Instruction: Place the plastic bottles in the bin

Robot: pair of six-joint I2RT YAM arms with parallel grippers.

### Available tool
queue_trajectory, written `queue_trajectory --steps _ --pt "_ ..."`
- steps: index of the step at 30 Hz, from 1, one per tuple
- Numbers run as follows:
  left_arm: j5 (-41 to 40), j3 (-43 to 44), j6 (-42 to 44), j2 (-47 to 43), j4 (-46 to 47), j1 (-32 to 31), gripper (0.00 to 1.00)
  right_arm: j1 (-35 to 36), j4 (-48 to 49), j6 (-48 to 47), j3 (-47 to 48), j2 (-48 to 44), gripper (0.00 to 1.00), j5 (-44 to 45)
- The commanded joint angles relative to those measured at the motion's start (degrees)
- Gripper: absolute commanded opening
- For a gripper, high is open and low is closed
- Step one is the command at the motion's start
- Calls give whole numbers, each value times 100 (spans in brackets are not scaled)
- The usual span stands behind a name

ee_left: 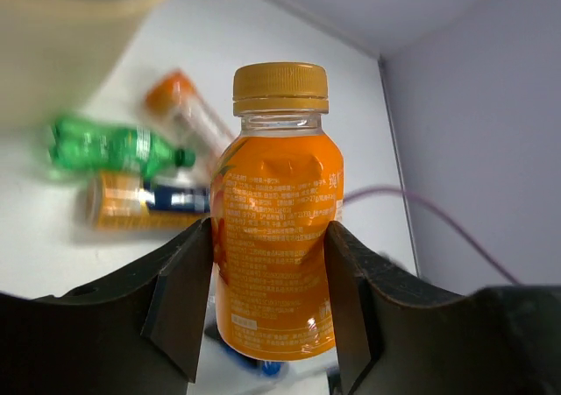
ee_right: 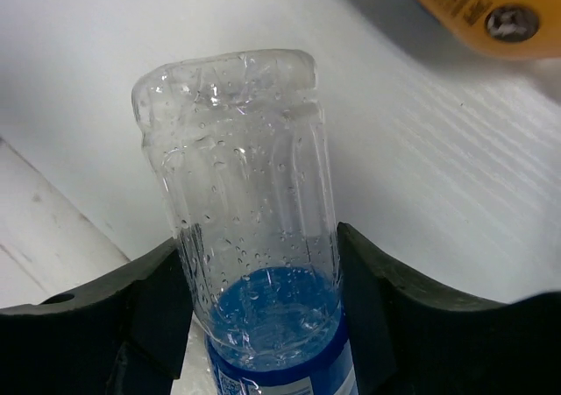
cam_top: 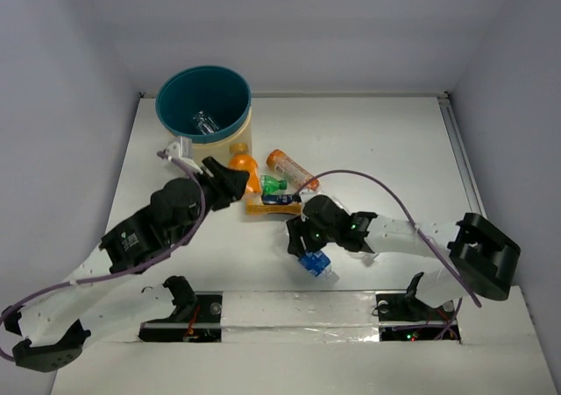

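Bin (cam_top: 203,106) at the bench's (cam_top: 394,150) far-left corner holds one clear bottle (cam_top: 204,122); loose bottles (cam_top: 273,185) lie mid-bench. From the left wrist, the left gripper (ee_left: 267,255) is clamped on an orange bottle (ee_left: 279,167). From the right wrist, the right gripper (ee_right: 263,272) squeezes a blue-labelled clear bottle (ee_right: 237,150), close to the bench's near edge.

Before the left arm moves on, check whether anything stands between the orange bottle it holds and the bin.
Nothing visible does. The left claw grips the orange bottle close beside the bin, with no other bottle between them. Only the bin's own wall looks left to clear.
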Motion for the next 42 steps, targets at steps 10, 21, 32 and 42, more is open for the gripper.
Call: queue_trajectory --steps 10,21,32,42 --pt "-685 2628 2303 2751 1475 1831 28 95 865 376 -335 -2119 53 -88" --pt "-605 3174 2647 3905 1739 3361 33 95 762 455 -432 -3536 52 245" --pt "490 1155 1875 2080 2055 3415 89 -247 1341 -415 1884 -2246 48 1161" --pt "1328 -1966 942 -1050 1749 3362 71 -546 1614 -626 5410 478 47 729"
